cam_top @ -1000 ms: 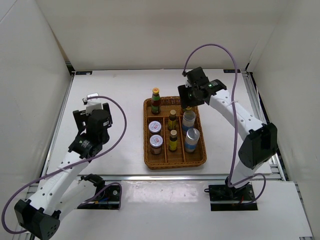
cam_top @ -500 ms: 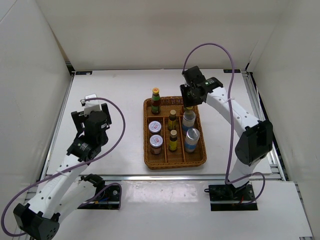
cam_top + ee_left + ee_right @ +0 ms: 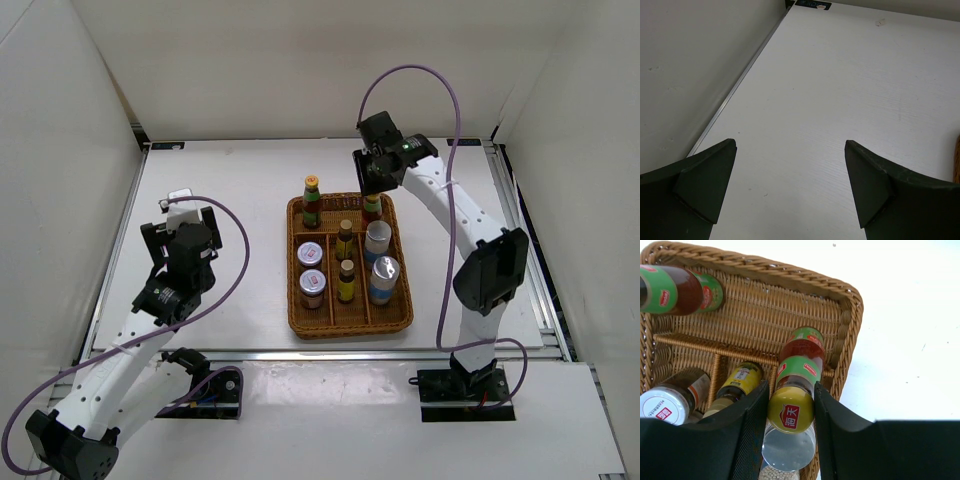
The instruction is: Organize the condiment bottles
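fingers (image 3: pixel 702 187) of your left gripper (image 3: pixel 790 187) stand spread wide with nothing between them, over bare white table (image 3: pixel 840 90), well to the left of the wicker tray (image 3: pixel 350 331).

in the tray, the left tall bottle (image 3: pixel 312 203) stands upright at the left end of the back compartment, yellow cap up. in front of it, the left lane has the far jar (image 3: pixel 310 253) and the near jar (image 3: pixel 312 288), lids up. the middle lane has the far brown bottle (image 3: pixel 345 240) and the near brown bottle (image 3: pixel 346 281), both upright. the right lane has the far cylinder (image 3: pixel 377 240) and the near cylinder (image 3: pixel 384 278), silver tops up.

at the right end of the back compartment you find the right tall bottle (image 3: pixel 795 375). its long axis runs close to vertical, yellow cap toward the wrist camera and base down over the wicker floor by the tray's back right corner. you cannot tell whether the base rests on the floor or hangs just above it.

your right gripper (image 3: pixel 791 402) reaches it from above and is clenched on that bottle. one finger presses against each side of the cap and neck, so the gap is only as wide as the cap.
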You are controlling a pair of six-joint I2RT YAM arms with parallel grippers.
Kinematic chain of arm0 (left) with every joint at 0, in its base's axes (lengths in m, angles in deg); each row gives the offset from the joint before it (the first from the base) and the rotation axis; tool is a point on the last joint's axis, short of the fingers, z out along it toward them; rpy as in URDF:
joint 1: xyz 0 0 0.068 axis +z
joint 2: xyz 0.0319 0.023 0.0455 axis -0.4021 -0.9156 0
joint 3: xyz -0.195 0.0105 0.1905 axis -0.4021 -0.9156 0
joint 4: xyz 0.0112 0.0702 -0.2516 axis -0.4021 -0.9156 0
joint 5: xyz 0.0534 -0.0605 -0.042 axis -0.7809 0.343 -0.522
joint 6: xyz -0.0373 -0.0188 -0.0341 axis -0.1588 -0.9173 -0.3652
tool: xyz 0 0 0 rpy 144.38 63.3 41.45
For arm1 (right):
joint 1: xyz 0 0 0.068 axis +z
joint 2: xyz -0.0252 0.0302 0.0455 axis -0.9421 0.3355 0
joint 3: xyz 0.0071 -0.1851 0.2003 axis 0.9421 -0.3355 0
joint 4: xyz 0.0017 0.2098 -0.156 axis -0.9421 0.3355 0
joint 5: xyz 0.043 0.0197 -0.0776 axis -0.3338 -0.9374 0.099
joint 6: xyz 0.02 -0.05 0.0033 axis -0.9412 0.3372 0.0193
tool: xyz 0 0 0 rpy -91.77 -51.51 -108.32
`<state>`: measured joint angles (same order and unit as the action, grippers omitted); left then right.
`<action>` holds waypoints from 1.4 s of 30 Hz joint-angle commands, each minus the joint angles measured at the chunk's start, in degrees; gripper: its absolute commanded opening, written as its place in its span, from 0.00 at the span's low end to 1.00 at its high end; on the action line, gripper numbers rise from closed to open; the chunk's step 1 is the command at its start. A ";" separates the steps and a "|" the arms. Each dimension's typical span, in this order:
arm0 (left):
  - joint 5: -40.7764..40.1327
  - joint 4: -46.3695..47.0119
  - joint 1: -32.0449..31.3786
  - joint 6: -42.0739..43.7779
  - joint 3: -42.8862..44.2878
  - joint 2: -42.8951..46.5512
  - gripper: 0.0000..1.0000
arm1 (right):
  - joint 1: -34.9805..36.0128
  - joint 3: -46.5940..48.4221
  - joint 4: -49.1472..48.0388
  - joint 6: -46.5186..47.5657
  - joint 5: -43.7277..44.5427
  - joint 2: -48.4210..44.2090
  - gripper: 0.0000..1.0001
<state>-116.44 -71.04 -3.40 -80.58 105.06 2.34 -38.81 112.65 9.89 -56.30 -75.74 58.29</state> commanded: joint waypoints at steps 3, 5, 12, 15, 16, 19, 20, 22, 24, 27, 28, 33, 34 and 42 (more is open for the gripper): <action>-1.12 1.35 0.22 0.27 -0.97 0.79 1.00 | 0.31 6.52 -0.78 1.58 1.53 0.38 0.00; -1.12 1.35 0.22 0.27 -0.97 0.79 1.00 | 0.31 7.23 -0.78 1.58 1.53 1.08 0.00; -1.12 1.35 0.22 0.27 -0.97 0.79 1.00 | 0.31 10.57 -1.56 1.58 1.00 3.54 0.00; -1.12 1.87 0.22 0.27 -0.97 0.79 1.00 | 0.31 10.57 -3.15 1.58 0.39 3.55 0.00; -1.12 1.87 0.22 0.27 -0.97 0.79 1.00 | 0.31 10.57 -3.68 1.58 -0.13 3.55 0.00; -1.12 1.87 0.22 0.27 -0.97 0.79 1.00 | 0.31 10.57 -4.20 1.58 -0.14 4.07 0.00; -1.12 1.87 0.22 0.27 -0.97 0.79 1.00 | 0.31 10.57 -4.21 1.58 -0.14 4.07 0.00; -1.12 1.87 0.22 0.27 -0.97 0.79 1.00 | 0.31 10.57 -4.91 1.58 -0.14 4.69 0.00; -1.12 1.87 0.22 0.27 -0.97 0.79 1.00 | 0.31 10.05 -5.52 1.58 -0.66 4.69 0.00; -1.12 1.87 0.22 0.27 -0.97 0.79 1.00 | 0.31 9.43 -6.06 0.97 -0.67 5.22 0.00; -1.12 1.87 0.22 0.27 -0.97 0.79 1.00 | 0.31 8.90 -6.06 0.97 -0.67 5.22 0.00; -1.12 1.87 0.22 0.27 -0.97 0.79 1.00 | 0.31 7.15 -6.06 -0.09 0.38 5.74 0.03; -1.12 1.87 0.22 0.27 -0.97 0.79 1.00 | 0.31 7.14 -6.06 -0.09 0.91 5.74 0.14; -1.12 1.87 0.22 0.27 -0.97 0.79 1.00 | 0.31 5.91 -6.58 -0.09 2.75 4.69 0.70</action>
<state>-116.57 -70.19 -3.40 -80.56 104.36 2.43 -38.76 118.64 5.63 -56.24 -75.04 65.35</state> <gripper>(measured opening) 0.998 0.690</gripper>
